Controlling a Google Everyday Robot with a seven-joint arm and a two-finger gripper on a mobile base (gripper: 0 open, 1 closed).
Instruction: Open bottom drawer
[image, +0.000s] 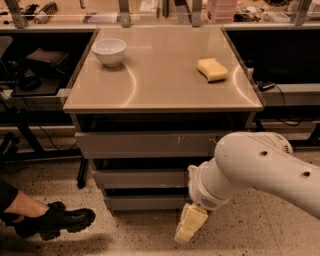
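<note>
The bottom drawer (142, 202) is the narrowest of three grey fronts under the tan table, low near the floor, and it looks closed. My white arm reaches in from the right. My gripper (188, 226) hangs in front of the drawer's right end, a little lower, just above the floor. Its cream fingers point down and left. The arm hides the right ends of the bottom and middle drawers.
The middle drawer (137, 178) and the widest top drawer (145, 144) sit above. A white bowl (109, 51) and a yellow sponge (212, 69) rest on the table top (160, 75). A person's black shoe (57, 220) is on the floor at left.
</note>
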